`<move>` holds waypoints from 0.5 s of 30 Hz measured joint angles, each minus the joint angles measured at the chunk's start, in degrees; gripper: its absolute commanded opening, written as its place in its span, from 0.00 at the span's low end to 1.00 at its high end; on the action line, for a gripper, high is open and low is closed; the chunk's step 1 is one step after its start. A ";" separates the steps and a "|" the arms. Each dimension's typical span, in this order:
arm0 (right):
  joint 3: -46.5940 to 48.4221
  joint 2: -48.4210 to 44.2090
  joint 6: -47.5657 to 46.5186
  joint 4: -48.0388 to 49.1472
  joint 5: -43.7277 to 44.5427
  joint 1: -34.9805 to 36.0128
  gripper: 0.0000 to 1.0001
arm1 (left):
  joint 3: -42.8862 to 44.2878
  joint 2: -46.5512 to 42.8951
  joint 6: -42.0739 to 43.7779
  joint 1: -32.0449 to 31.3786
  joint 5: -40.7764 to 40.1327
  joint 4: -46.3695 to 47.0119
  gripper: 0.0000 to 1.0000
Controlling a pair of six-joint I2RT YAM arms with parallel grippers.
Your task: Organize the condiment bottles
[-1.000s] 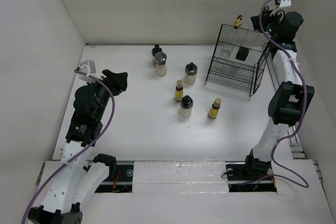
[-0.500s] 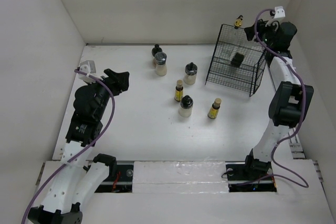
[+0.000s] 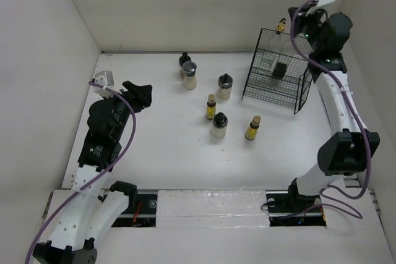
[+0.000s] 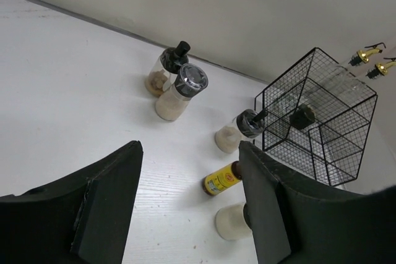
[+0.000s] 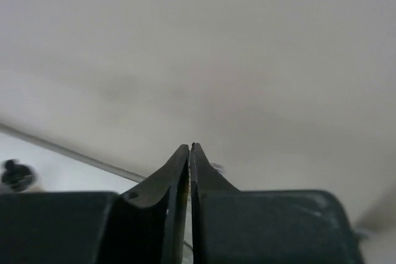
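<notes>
Several condiment bottles stand on the white table: a black-capped bottle (image 3: 184, 60), squat jars (image 3: 189, 75) (image 3: 224, 86) (image 3: 219, 125), and yellow tan-capped bottles (image 3: 211, 107) (image 3: 252, 128). A black-capped bottle (image 3: 279, 69) sits inside the black wire rack (image 3: 297, 100). A gold pourer (image 3: 281, 26) shows at the rack's far top edge; the left wrist view shows two (image 4: 365, 57). My left gripper (image 3: 139, 93) is open and empty at the left; between its fingers lies table and the yellow bottle (image 4: 221, 179). My right gripper (image 3: 298, 24) is raised above the rack's back, jaws shut (image 5: 190, 146), facing the wall.
White walls close in the table at the back, left and right. The rack stands at the back right close to the right wall. The right arm's links reach along the right edge.
My right gripper has risen and swung left above the rack's back. The black-capped bottle in the rack sits slightly lower and to the left. The left arm has not moved.
</notes>
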 measured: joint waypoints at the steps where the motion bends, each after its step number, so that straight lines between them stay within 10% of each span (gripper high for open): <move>1: -0.55 -1.36 -0.39 -0.13 0.26 2.71 0.05 | 0.00 0.00 -0.04 0.00 -0.02 0.00 0.47; 4: -1.16 -2.32 -1.36 -0.85 0.13 11.72 0.26 | 0.00 -0.24 0.15 0.00 -0.24 -0.02 0.36; 8: -1.31 3.08 -2.71 -3.21 0.17 23.10 0.81 | 0.02 -0.74 0.20 0.00 -0.52 0.00 0.35; 15: 6.97 22.49 -5.40 -19.80 3.54 32.39 1.00 | 0.02 -1.09 0.28 0.00 -0.59 -0.02 0.54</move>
